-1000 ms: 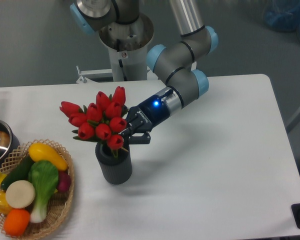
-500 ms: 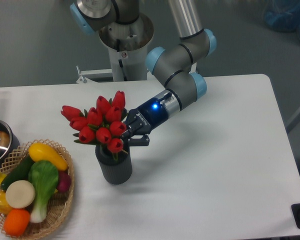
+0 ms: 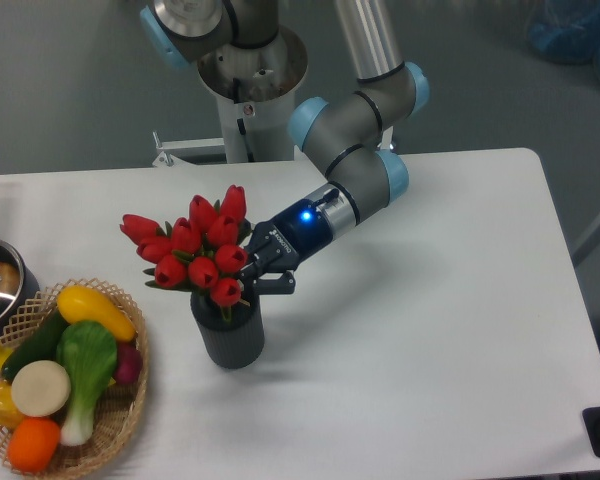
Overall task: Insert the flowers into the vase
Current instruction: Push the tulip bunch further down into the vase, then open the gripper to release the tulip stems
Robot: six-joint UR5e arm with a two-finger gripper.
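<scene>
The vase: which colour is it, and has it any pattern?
Dark grey, with vertical ribs; the vase shows in the fixed camera view.

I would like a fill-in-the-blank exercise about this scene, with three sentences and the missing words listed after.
1. The bunch of red tulip flowers stands above the mouth of the dark grey ribbed ____.
2. The robot's black hand is right beside the ____ tulips.
3. The wicker basket of toy vegetables sits at the table's ____ edge.

Missing words: vase; red; left
</scene>
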